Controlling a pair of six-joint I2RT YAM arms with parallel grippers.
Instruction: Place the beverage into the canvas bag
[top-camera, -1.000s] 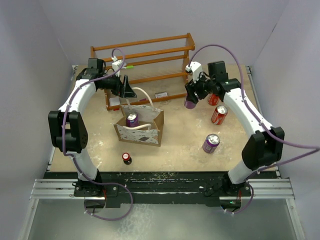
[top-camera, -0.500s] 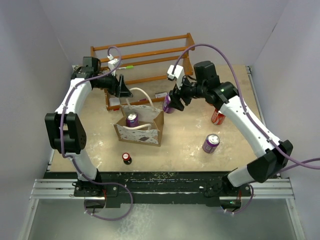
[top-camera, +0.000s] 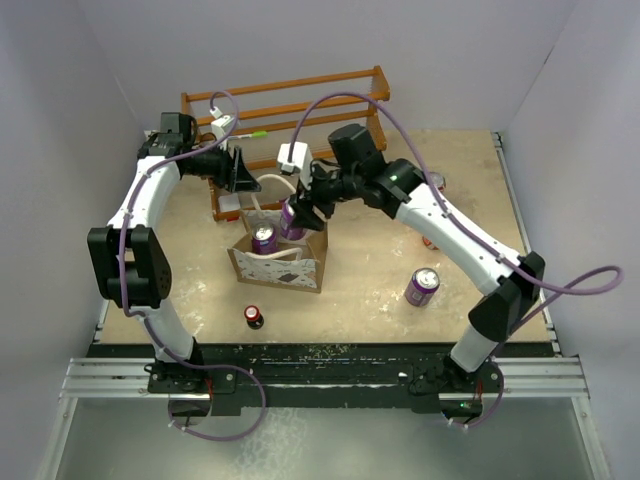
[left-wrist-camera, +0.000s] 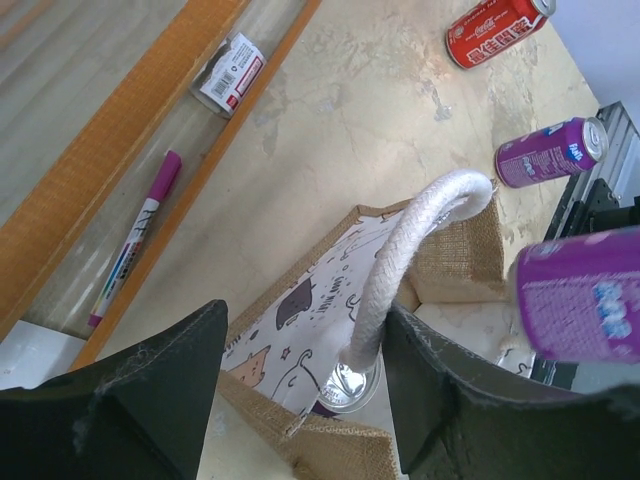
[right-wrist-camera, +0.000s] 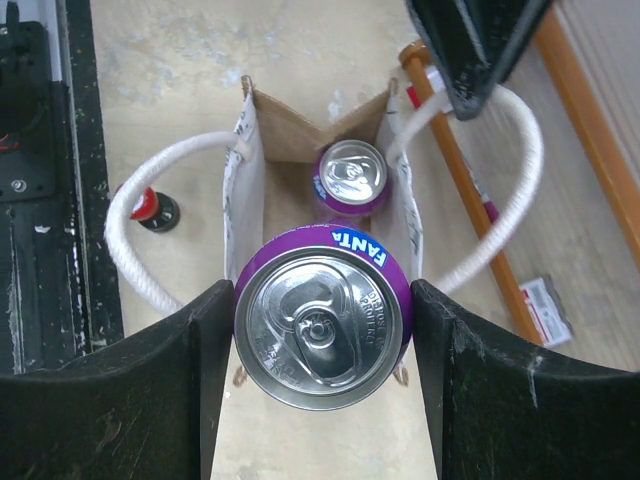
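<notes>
1. Over the open mouth of the bag, my right claw was clamped on a purple can, held upright with its top toward the wrist camera.
2. A second before, that can was far off on the right side of the table. The arm had swung it left, so it hung above the bag and was not yet inside.
3. A second can already stood in the bag. The free room beside it lay under mine, so I judged that only the lowering and letting go remained.
4. My left claw had stayed at the far handle. Its jaws stood apart, and the rope rose between them against one finger. I judged it was keeping the mouth spread.
5. The table was tan and scuffed. A spare can and a red can lay on it, and a small bottle stood near the front edge.
6. A wooden rack ran along the back with a marker on it, and pale walls closed in the sides.
</notes>
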